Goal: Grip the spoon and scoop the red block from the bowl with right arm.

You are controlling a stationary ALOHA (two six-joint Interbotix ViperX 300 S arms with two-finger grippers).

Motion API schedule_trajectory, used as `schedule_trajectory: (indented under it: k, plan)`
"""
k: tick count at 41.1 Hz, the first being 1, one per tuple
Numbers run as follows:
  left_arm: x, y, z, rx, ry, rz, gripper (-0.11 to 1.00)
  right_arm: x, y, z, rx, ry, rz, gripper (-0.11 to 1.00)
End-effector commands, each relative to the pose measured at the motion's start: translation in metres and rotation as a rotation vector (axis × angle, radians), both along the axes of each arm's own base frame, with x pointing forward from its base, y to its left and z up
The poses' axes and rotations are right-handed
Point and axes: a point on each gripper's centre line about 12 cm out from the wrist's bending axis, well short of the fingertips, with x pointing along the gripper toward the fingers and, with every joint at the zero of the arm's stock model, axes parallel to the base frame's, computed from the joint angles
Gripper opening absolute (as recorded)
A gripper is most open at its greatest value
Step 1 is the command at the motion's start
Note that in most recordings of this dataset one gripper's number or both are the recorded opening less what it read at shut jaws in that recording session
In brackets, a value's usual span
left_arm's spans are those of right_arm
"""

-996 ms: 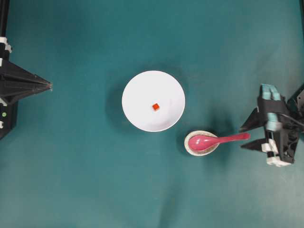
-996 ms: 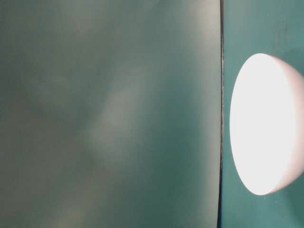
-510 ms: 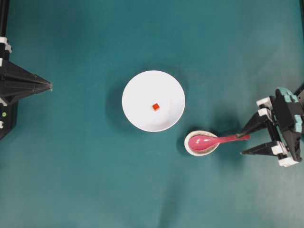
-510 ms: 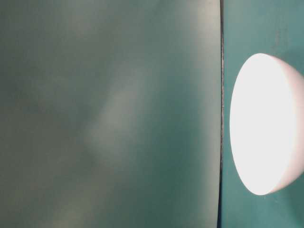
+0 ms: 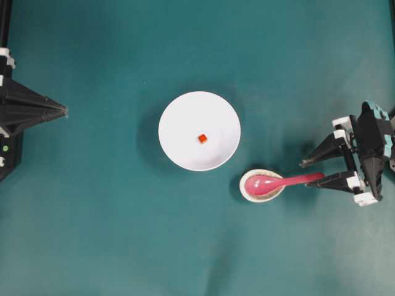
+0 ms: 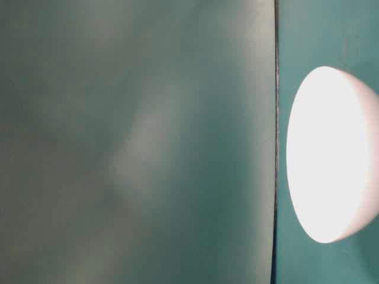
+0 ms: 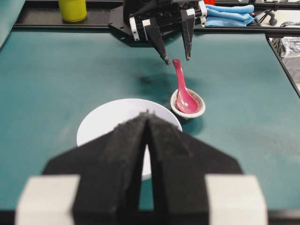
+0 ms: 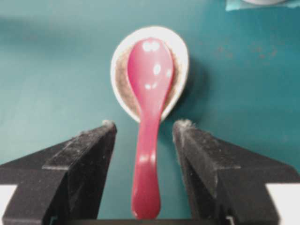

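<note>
The pink spoon (image 5: 281,181) rests with its head in a small speckled dish (image 5: 248,192), handle pointing right. My right gripper (image 5: 307,174) is open around the handle. In the right wrist view the spoon (image 8: 147,140) lies between the two fingers (image 8: 89,150), touching neither. The red block (image 5: 202,138) sits near the middle of the white bowl (image 5: 185,117), left of the spoon. The bowl (image 6: 331,154) also shows side-on in the table-level view. My left gripper (image 5: 64,111) is shut and empty at the far left, pointing toward the bowl (image 7: 98,126).
The small dish (image 8: 180,51) stands just right of and below the bowl. The left wrist view shows a yellow cup (image 7: 72,9) and blue cloth (image 7: 229,16) beyond the table's far rail. Teal mat covers the table.
The right gripper has turned and shifted up and left, so the spoon's handle now lies between its open fingers. Spoon, block, bowl and left arm have not moved.
</note>
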Motion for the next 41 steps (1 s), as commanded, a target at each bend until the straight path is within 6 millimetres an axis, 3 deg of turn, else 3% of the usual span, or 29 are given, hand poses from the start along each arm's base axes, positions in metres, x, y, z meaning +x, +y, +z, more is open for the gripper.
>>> schedule_trajectory:
  k: [1, 14, 28, 41]
  plan:
    - [0.002, 0.0, 0.011, 0.001, -0.026, 0.0, 0.0, 0.001, -0.001, -0.002, 0.012, -0.022, -0.013, 0.57]
    - [0.002, 0.0, 0.009, 0.002, -0.012, 0.0, 0.0, -0.001, 0.002, -0.02, 0.012, 0.024, -0.001, 0.57]
    - [0.002, 0.0, 0.007, 0.002, -0.003, 0.0, 0.0, -0.004, 0.001, -0.024, 0.003, 0.044, 0.001, 0.56]
    - [0.003, 0.0, 0.006, 0.002, 0.005, 0.0, 0.0, -0.005, 0.001, -0.024, 0.001, 0.047, 0.002, 0.38]
